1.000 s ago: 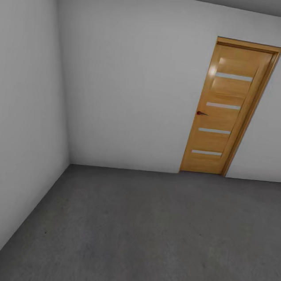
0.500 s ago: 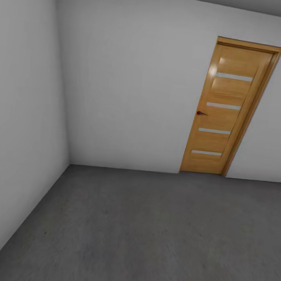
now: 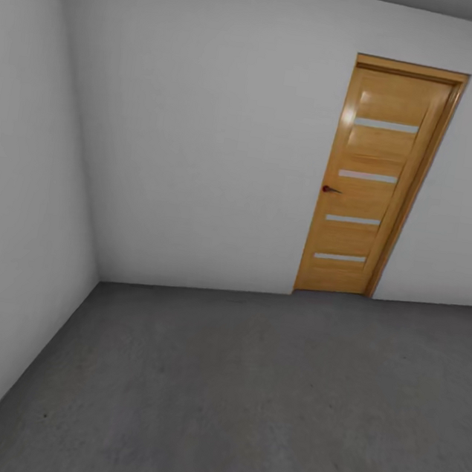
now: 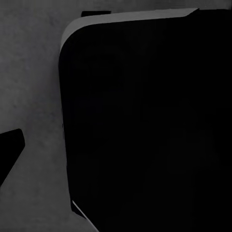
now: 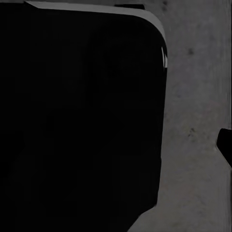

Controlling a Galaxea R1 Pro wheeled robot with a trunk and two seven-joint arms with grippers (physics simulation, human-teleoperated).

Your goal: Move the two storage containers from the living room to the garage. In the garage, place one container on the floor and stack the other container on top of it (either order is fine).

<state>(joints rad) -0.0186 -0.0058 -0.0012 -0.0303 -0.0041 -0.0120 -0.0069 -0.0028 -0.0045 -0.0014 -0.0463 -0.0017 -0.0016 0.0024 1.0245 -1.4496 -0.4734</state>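
You were facing a corner of the bare garage, where the rough, speckled dark grey concrete floor (image 3: pixel 265 405) met plain white walls (image 3: pixel 205 134), with the orange wooden door with four frosted horizontal strips (image 3: pixel 371 181) closed at about one o'clock. Each wrist camera looked down past a large black rounded body (image 4: pixel 145 125) at that same concrete. I cannot tell how either gripper's fingers stood.

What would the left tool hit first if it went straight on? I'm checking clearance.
Probably the robot's own black body, which blocks most of the left wrist view; beside it lies grey floor. Depth is unclear, so this is tentative.
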